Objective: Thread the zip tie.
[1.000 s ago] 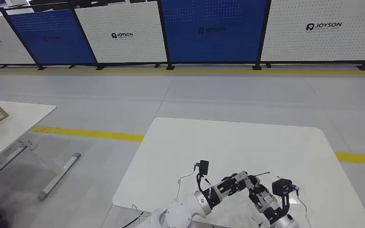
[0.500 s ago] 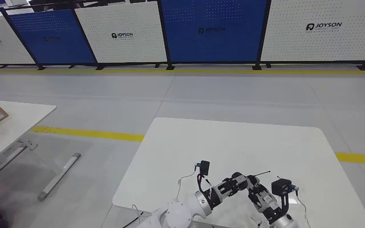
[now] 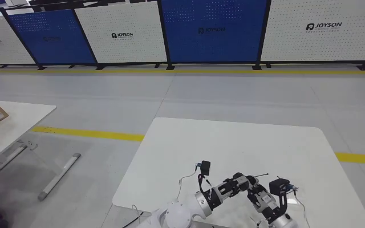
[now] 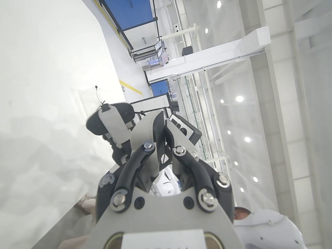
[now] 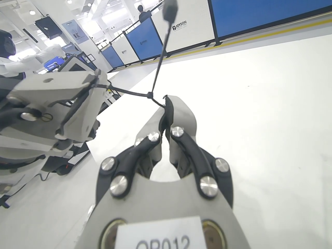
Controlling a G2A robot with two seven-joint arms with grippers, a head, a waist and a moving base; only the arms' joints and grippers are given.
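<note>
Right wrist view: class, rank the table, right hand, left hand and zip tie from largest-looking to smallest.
1. The table.
2. The right hand, which looms because it is nearest the camera.
3. The left hand, farther off, so its true size is unsure.
4. The zip tie, a thin strand.

Factory hall; pegboard partitions [image 3: 214, 31], yellow floor lines [image 3: 85, 134]

White table [image 3: 228, 142] up close, grey floor [image 3: 114, 97] beyond it, yellow line [image 3: 85, 134] running across. Far side, blue and white pegboard panels [image 3: 214, 31]. Second table [image 3: 23, 114] on the left. Ceiling lights [image 4: 239, 98] glowing overhead.
</note>
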